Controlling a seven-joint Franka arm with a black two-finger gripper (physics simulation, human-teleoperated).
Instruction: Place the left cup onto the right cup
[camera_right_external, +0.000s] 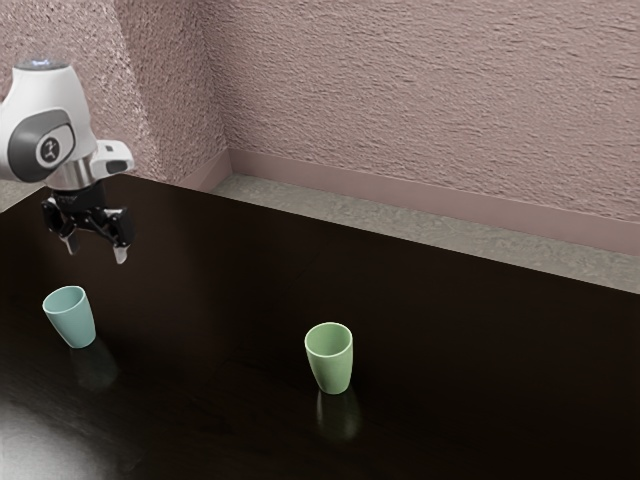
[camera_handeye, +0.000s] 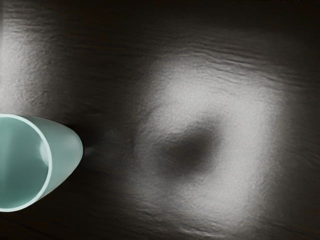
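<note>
A pale blue-green cup (camera_right_external: 70, 315) stands upright on the dark table (camera_right_external: 450, 330) at the exterior view's left. A green cup (camera_right_external: 329, 357) stands upright near the table's middle, well to its right. My gripper (camera_right_external: 95, 247) hangs open above the table, a little above and slightly behind the blue-green cup, with nothing between its fingers. In the wrist view the blue-green cup (camera_handeye: 35, 162) lies off to one side of my hand, seen from above with its open mouth showing, partly cut off by the frame's edge.
A glossy dark tabletop (camera_handeye: 200, 100) spreads under the hand, with a dim shadow on it. Pink textured walls (camera_right_external: 430, 90) and a strip of grey floor (camera_right_external: 420, 225) lie behind the table.
</note>
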